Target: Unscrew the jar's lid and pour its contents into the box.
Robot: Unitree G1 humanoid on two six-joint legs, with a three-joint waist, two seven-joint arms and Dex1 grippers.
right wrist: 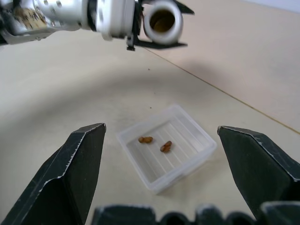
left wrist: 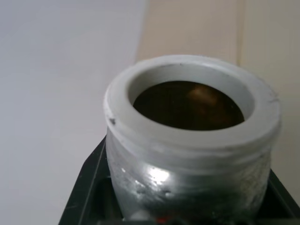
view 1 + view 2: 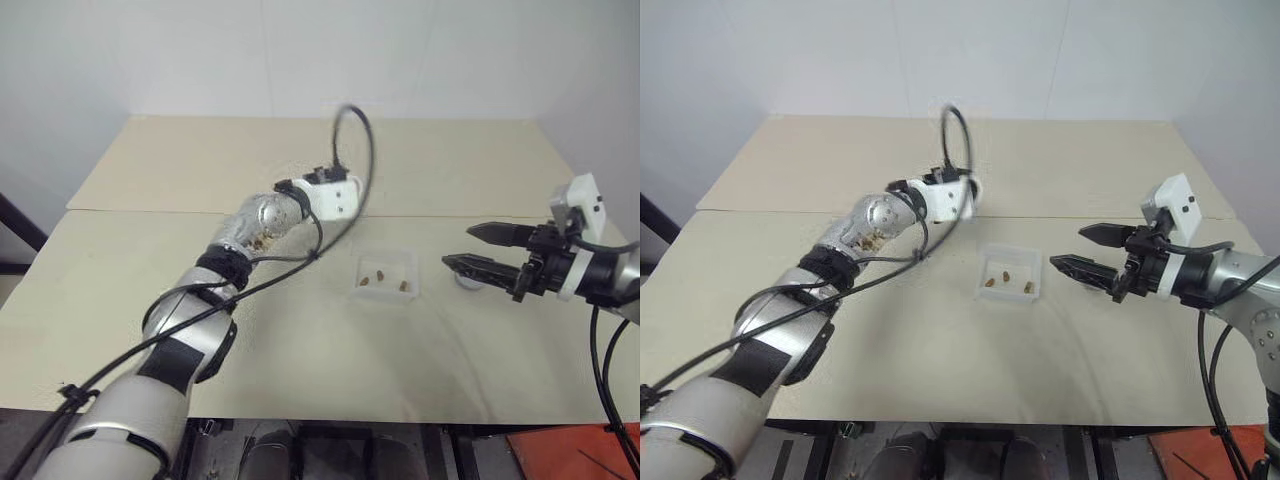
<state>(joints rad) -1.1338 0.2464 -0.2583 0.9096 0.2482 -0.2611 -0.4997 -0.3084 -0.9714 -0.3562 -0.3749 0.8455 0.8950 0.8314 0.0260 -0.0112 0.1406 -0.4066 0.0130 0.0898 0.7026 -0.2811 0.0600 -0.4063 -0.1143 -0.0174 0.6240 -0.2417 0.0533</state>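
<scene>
My left gripper [image 1: 179, 26] is shut on the jar [image 1: 162, 21] and holds it in the air a little to the left of the box. The jar lies about level with no lid on, its open mouth toward my right gripper. Brown contents [image 2: 201, 101] show inside the jar [image 2: 187, 140]. The box [image 3: 385, 275] rests on the table with three brown pieces [image 1: 145, 139] in it. To the right of the box my right gripper [image 3: 458, 247] hangs open and empty. A pale round piece [image 3: 467, 283], the lid as far as I can tell, lies on the table under its lower finger.
The beige table [image 3: 300, 370] has a seam [image 3: 150, 211] running across it behind the box. A white wall stands past the far edge. A black cable [image 3: 355, 130] loops up from my left wrist.
</scene>
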